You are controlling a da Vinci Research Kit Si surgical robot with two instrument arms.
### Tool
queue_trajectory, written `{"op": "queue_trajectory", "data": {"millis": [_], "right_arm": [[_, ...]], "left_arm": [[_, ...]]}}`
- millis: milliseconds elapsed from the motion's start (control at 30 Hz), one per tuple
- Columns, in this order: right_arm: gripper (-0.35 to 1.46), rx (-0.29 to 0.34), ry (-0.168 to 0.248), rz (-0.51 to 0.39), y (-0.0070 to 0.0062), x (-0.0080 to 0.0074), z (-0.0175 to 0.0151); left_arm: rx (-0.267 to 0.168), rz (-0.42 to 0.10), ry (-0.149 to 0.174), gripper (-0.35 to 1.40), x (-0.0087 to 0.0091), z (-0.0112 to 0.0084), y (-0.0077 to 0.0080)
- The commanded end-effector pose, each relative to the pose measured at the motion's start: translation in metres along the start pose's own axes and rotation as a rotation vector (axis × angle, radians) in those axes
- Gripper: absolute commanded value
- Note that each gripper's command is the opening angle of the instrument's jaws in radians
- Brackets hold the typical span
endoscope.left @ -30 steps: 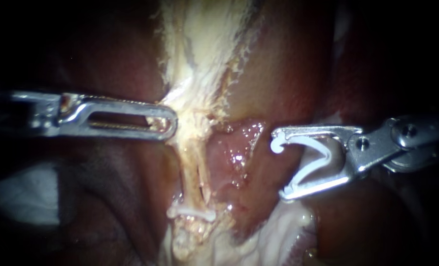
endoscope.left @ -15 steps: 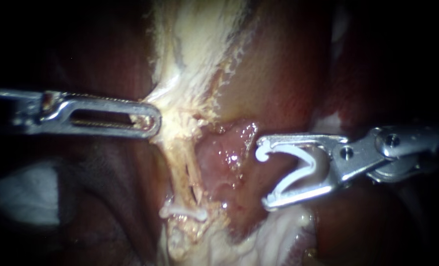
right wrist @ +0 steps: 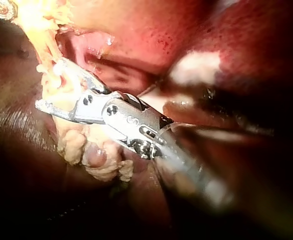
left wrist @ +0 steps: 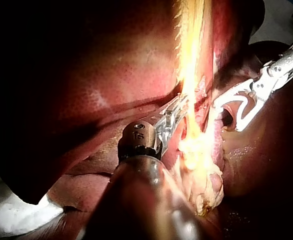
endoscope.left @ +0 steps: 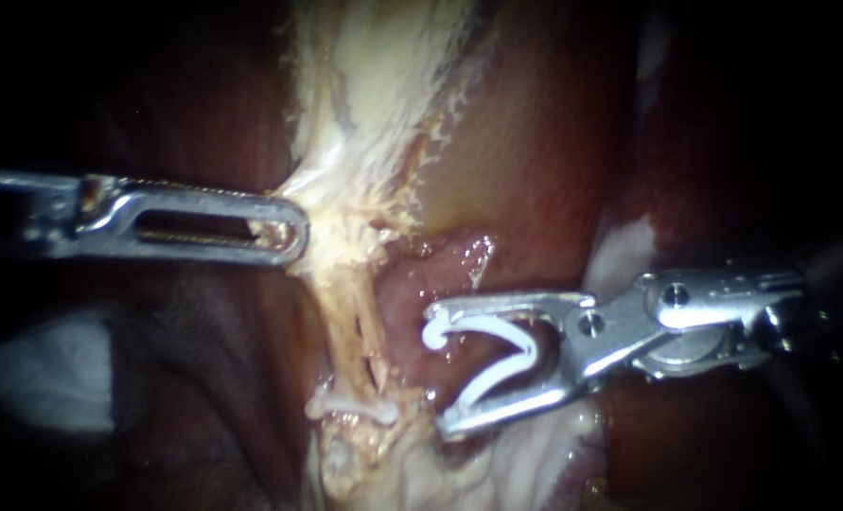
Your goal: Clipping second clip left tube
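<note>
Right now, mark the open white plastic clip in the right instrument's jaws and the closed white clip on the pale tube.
Open white clip [endoscope.left: 531, 346], endoscope view, its bend.
Closed white clip [endoscope.left: 350, 408], endoscope view, its middle.

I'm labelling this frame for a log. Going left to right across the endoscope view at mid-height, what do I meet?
left instrument, jaws shut on the pale tissue strand → pale tissue strand → right instrument, jaws open, holding an open clip
</note>
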Motion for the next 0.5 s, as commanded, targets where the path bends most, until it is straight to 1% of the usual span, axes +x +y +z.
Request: {"op": "queue_trajectory", "data": {"millis": [33, 267, 500], "right_arm": [[0.58, 0.001, 0.0, 0.004, 0.0, 0.0, 0.0002], [0.58, 0.003, 0.001, 0.011, 0.0003, -0.0006, 0.0017], [0.58, 0.006, -0.018, 0.016, 0.0011, -0.0018, 0.0034]], "left_arm": [[0.0, 0.0, 0.0, -0.35, 0.0, 0.0, 0.0], [0.0, 0.0, 0.0, -0.35, 0.0, 0.0, 0.0], [0.0, 0.0, 0.0, -0.35, 0.0, 0.0, 0.0]]}}
